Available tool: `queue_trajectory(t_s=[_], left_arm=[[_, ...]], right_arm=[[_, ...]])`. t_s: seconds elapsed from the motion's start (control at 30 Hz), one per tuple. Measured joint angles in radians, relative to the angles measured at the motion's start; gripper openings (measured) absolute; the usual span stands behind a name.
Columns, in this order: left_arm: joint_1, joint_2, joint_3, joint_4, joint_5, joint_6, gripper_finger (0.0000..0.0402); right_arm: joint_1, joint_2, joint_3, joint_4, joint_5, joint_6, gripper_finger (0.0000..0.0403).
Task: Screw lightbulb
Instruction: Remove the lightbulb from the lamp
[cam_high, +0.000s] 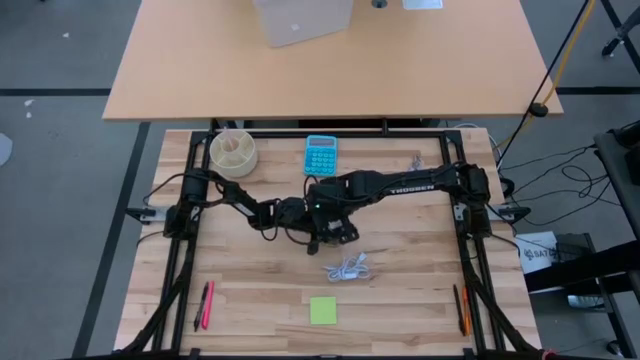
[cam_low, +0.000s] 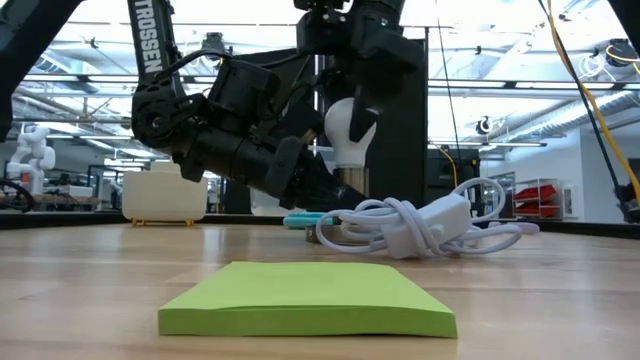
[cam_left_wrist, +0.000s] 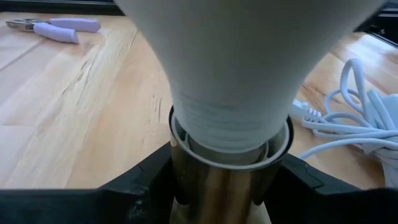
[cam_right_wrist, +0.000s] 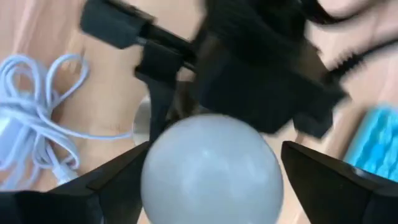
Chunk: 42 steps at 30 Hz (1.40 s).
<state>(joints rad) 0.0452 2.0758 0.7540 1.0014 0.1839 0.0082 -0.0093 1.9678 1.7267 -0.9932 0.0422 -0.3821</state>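
Right gripper (cam_right_wrist: 211, 180) straddles the lightbulb (cam_right_wrist: 211, 168), fingers parted and clear of the globe. Left gripper (cam_left_wrist: 227, 186) is clamped on the brass socket (cam_left_wrist: 224, 180) mid-tabletop, with the bulb's threads seated in its collar. Risk, in my judgement: an off-centre regrasp could cross-thread or tilt the bulb. White cable (cam_low: 420, 225) lies nearby.
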Motion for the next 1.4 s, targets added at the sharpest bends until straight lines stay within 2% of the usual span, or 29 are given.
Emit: queue_trajectory(t_s=[0.23, 0.77, 1.07, 1.33, 1.4], left_arm=[[-0.001, 0.000, 0.000, 0.000, 0.000, 0.002, 0.0197], [0.000, 0.000, 0.000, 0.001, -0.001, -0.003, 0.0197], [0.000, 0.000, 0.000, 0.001, -0.005, -0.008, 0.0197], [0.000, 0.000, 0.000, 0.001, -0.005, -0.008, 0.0197], [0.000, 0.000, 0.000, 0.002, -0.005, -0.008, 0.0197]], right_arm=[[0.004, 0.000, 0.002, -0.043, -0.005, 0.329, 0.0369], [0.011, 0.000, 0.002, -0.058, -0.042, 1.029, 0.0369], [0.011, 0.000, 0.002, -0.027, -0.043, 1.080, 0.0358], [0.011, 0.000, 0.002, -0.028, -0.043, 1.047, 0.0270], [0.011, 0.000, 0.002, -0.028, -0.044, 1.019, 0.0265]])
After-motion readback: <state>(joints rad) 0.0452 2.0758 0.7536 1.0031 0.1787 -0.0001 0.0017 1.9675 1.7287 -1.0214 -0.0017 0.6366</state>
